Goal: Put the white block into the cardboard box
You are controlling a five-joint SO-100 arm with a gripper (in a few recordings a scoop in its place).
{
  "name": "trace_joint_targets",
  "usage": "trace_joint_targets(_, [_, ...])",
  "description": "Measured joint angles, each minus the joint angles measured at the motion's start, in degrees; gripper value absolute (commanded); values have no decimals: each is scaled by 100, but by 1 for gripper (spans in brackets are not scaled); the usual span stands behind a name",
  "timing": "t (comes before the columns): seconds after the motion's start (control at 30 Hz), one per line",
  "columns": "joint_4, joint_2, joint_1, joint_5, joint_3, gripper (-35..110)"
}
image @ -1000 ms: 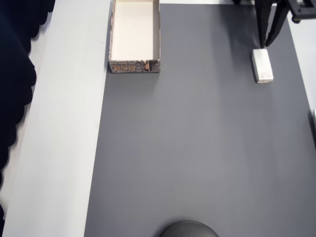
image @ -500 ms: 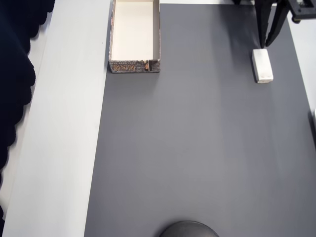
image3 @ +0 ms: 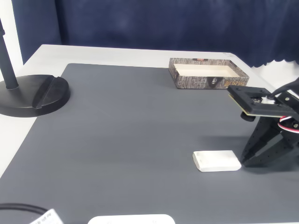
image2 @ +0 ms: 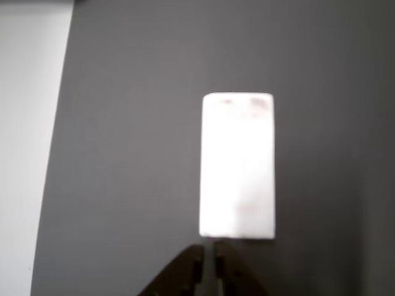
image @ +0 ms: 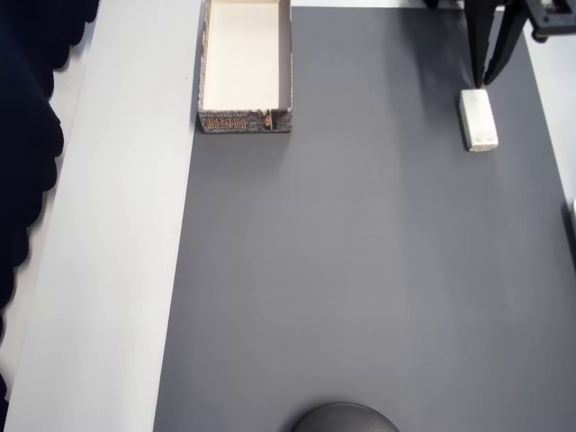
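Dark grey matting [image: 360,270] covers most of the tabletop, with a pale bare strip of table [image: 117,270] running down the left side of the overhead view and a dark curtain behind in the fixed view. Starting at the left of the overhead view, the cardboard box [image: 245,119] sits toward 11 o'clock, straddling the mat's edge, its cream inside open upward and nothing in it, so it stands ready as the drop spot. Far across to the right, toward 2 o'clock, the white block [image: 478,120] lies flat on the mat, well apart from the box, long axis pointing toward the arm. Just above it, at 1 o'clock, the gripper [image: 486,79] comes in from the top edge, its dark fingers narrowing to a point just beside the block's near end. In the wrist view the block [image2: 237,165] lies straight ahead at 12 o'clock, and the gripper [image2: 207,262] shows its two tips pressed nearly together with only a thin slit between, clenched on nothing. That closed pose looks like a lining-up stance rather than a grasp; the jaws would have to part before they could straddle the block's narrow width. In the fixed view the block [image3: 216,160] rests at 5 o'clock with the gripper [image3: 246,159] at its right end.
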Motion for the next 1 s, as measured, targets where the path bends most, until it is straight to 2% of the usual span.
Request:
trace_joint_targets(0.83, [0, -44, 123, -272, -18, -2])
trace_joint_targets(1.0, [202, -879, 123, -281, -422, -2])
